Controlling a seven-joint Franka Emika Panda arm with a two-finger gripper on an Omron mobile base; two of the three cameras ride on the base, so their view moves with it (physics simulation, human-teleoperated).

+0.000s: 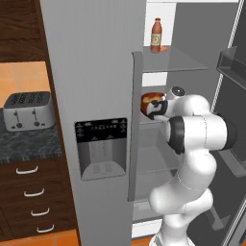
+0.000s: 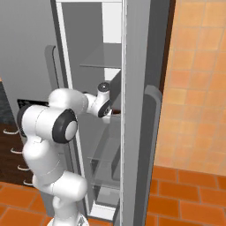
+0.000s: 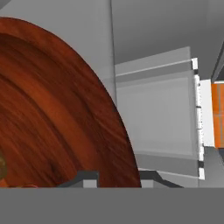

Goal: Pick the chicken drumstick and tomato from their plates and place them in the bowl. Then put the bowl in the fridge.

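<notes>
From the left base view, the bowl (image 1: 150, 102), dark reddish-brown wood, sits at the fridge's (image 1: 96, 72) middle glass shelf, with the gripper (image 1: 154, 109) pinching its rim; a brown bottle (image 1: 155, 34) stands on the shelf above. From the right, the arm reaches inside the open fridge (image 2: 132, 88). In the hand view, the bowl's grained wood (image 3: 57, 109) looms large.

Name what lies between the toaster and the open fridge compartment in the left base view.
The shut fridge door, with its dark dispenser panel, lies between the toaster and the open compartment holding the bowl.
</notes>
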